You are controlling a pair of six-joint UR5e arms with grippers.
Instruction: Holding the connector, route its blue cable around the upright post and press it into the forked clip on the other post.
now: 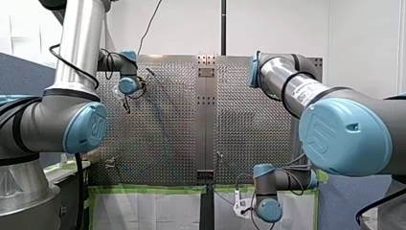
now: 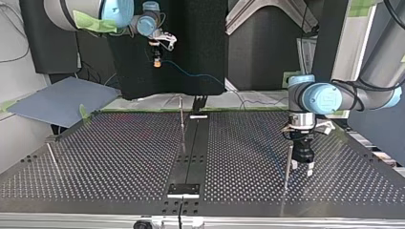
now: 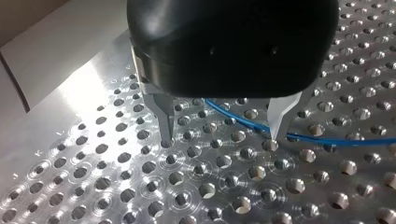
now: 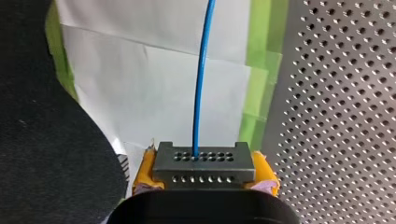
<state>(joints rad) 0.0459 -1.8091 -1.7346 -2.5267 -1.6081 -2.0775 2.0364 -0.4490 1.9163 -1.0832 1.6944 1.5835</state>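
right gripper (image 4: 204,173): clamped on the connector (image 4: 204,162), yellow pads (image 4: 144,171) on both of its sides. In the top view we see it held up in the air (image 2: 156,53), off the table's far edge, at the view's left.
connector: dark grey block with rows of small holes, and it sits square between the pads.
blue cable (image 4: 201,74): leaves one hole in the connector's face and runs straight ahead over white paper. In the top view it hangs from the connector and slopes down toward the table's far edge (image 2: 196,75).
left gripper (image 3: 222,134): jaws spread wide, gripping nothing. Its metal fingers (image 3: 164,116) point down at the table (image 3: 210,186). We can't tell whether the tips touch.
cable at left gripper: it lies on the plate (image 3: 243,122), comes out from under the gripper body and runs past one finger.
near post (image 2: 288,164): thin upright rod, just beside the left gripper (image 2: 302,168), on the side toward the table's middle.
middle post (image 2: 182,125): thin and upright, by the centre strip, well apart from both grippers.
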